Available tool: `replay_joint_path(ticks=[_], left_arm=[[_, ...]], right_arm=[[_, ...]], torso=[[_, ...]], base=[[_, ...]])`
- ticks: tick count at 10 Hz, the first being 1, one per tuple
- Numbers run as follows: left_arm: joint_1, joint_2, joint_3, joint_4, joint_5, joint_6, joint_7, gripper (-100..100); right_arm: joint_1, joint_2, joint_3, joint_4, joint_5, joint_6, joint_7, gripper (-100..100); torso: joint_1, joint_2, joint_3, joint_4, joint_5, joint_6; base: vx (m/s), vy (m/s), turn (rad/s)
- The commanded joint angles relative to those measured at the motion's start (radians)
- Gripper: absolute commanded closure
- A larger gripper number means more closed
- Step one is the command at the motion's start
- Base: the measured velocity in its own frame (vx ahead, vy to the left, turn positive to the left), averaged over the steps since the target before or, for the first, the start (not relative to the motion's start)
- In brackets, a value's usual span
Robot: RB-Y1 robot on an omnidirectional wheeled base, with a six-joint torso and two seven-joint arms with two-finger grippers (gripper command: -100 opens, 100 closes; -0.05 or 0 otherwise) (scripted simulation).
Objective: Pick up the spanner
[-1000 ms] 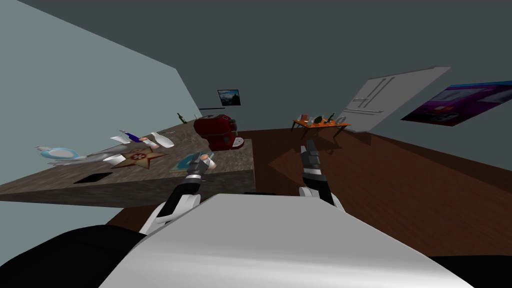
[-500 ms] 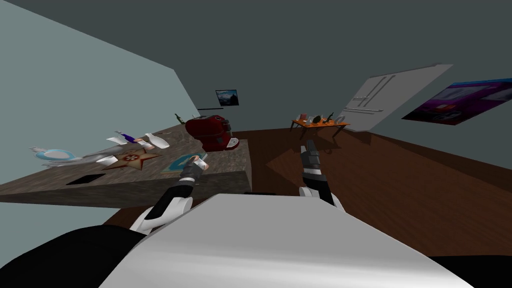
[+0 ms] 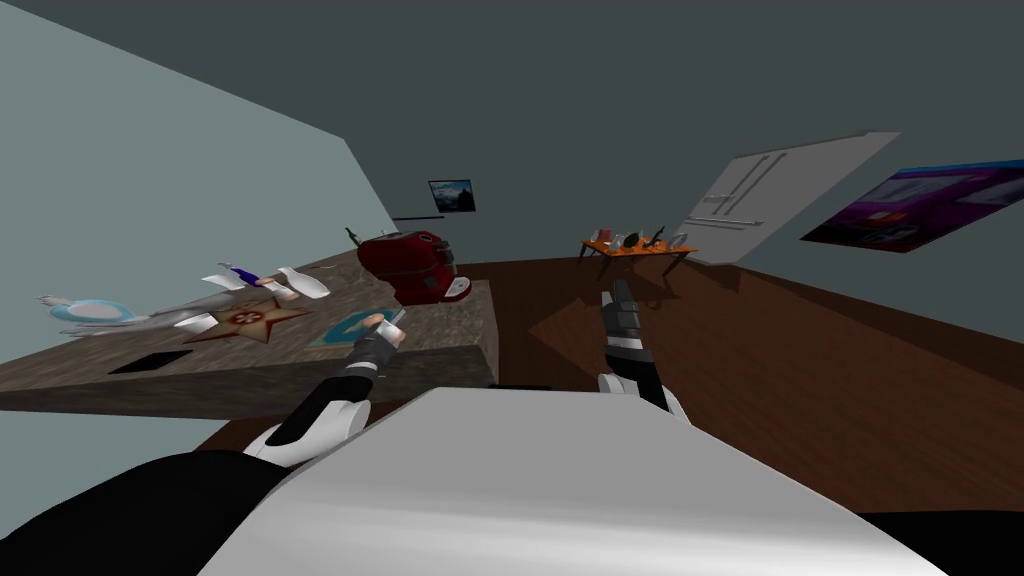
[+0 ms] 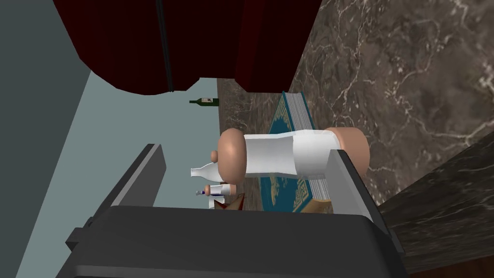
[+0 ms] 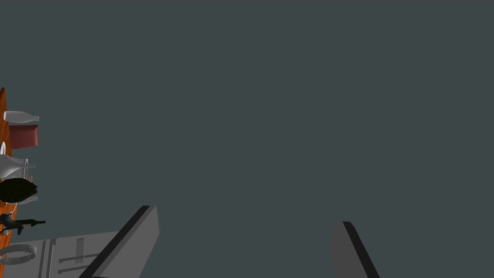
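At left, over the near edge of the marbled counter (image 3: 450, 318): left gripper (image 3: 386, 320), blades parted wide, clamping nothing. Just beyond them, the spanner (image 4: 275, 157), white with tan rounded ends, crossing one blade's tip and clear of the other, above a blue book (image 4: 289, 116), short of a dark red appliance (image 3: 405, 265). Farther right, over the floor: right gripper (image 5: 245, 215), blades spread, empty.
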Motion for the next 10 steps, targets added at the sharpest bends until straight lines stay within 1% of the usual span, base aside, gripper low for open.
replay_joint_path(ticks=[1, 2, 3, 4, 5, 6, 7, 8, 9, 10], left_arm=[[0.0, 0.005, 0.007, 0.0, 0.005, 0.037, 0.006, -100], [0.016, 0.026, 0.041, 0.011, 0.036, 0.072, 0.036, -100], [0.016, 0.026, 0.041, 0.011, 0.036, 0.099, 0.036, -100], [0.016, 0.026, 0.041, 0.011, 0.036, 0.105, 0.036, -100], [0.032, 0.047, 0.074, 0.024, 0.069, 0.146, 0.067, -100], [0.032, 0.047, 0.074, 0.024, 0.069, 0.174, 0.067, -100], [0.048, 0.068, 0.106, 0.037, 0.103, 0.197, 0.098, -100], [0.048, 0.068, 0.106, 0.037, 0.103, 0.219, 0.098, -100], [0.048, 0.068, 0.106, 0.037, 0.103, 0.242, 0.098, -100], [0.062, 0.089, 0.136, 0.053, 0.139, 0.276, 0.13, -100]], right_arm=[[0.0, 0.0, 0.0, 0.0, 0.0, 0.0, 0.0, 0], [0.0, 0.0, 0.0, 0.0, 0.0, 0.0, 0.0, 0], [0.0, 0.0, 0.0, 0.0, 0.0, 0.0, 0.0, 0], [0.0, 0.0, 0.0, 0.0, 0.0, 0.0, 0.0, 0], [0.0, 0.0, 0.0, 0.0, 0.0, 0.0, 0.0, 0], [0.0, 0.0, 0.0, 0.0, 0.0, 0.0, 0.0, 0], [0.0, 0.0, 0.0, 0.0, 0.0, 0.0, 0.0, 0], [0.0, 0.0, 0.0, 0.0, 0.0, 0.0, 0.0, 0], [0.0, 0.0, 0.0, 0.0, 0.0, 0.0, 0.0, 0], [0.0, 0.0, 0.0, 0.0, 0.0, 0.0, 0.0, 0]], torso=[[0.0, 0.0, 0.0, 0.0, 0.0, 0.0], [0.003, 0.001, 0.001, 0.0, 0.001, 0.0], [0.001, 0.002, 0.001, 0.0, 0.0, 0.0], [0.001, 0.002, 0.001, 0.0, 0.0, 0.0], [0.004, 0.002, 0.001, 0.0, 0.001, 0.0], [0.004, 0.002, 0.001, 0.0, 0.001, -0.001], [0.004, 0.002, 0.001, 0.0, 0.001, 0.0], [-0.001, 0.001, 0.001, 0.0, 0.0, 0.0], [-0.002, -0.005, -0.003, -0.001, 0.0, 0.001], [0.002, -0.006, -0.004, -0.001, 0.0, 0.0]], base=[[0.019, -0.074, 0.007], [0.029, -0.124, 0.009], [0.033, -0.114, 0.077], [0.014, -0.051, 0.039], [0.027, -0.072, 0.087], [0.018, -0.086, 0.031], [0.047, -0.152, -0.057], [0.156, -0.167, -0.154], [0.145, -0.085, -0.049], [0.147, -0.106, 0.0]])
